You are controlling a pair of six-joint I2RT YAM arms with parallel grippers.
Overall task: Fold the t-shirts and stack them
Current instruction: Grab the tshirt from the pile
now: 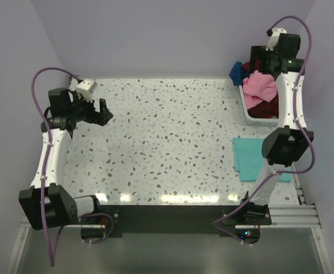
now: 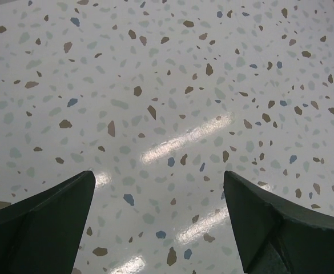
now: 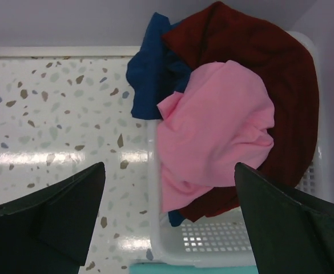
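- The pink t-shirt (image 3: 212,131) lies crumpled on top of the heap in the white basket (image 3: 209,246), which stands at about 2 o'clock on the bench (image 1: 167,131) in the top view. Being uppermost, it looks like the natural next pick.
- Beneath it is a dark red garment (image 3: 258,63), which fills the basket from 12 round to 4 o'clock in the right wrist view. A blue garment (image 3: 147,74) hangs over the rim at about 10 o'clock. Both are bunched and unfolded, so they seem to be waiting their turn.
- The teal t-shirt (image 1: 248,158) lies flat on the bench as a neat rectangle just to the 6 o'clock side of the basket. The right arm (image 1: 286,108) partly covers it. It appears folded, and I judge it to be the base of the stack, kept near the basket so that carries stay short.
- The right jaws hang above the basket, spread wide and holding nothing. The pink cloth is framed between them in the wrist view, which suggests they are lined up to descend on it.
- The left jaws are likewise wide apart and empty. They hover over the speckled bench at about 9 o'clock, well apart from every shirt, probably parked there to leave folding room and to help once a shirt is laid out.
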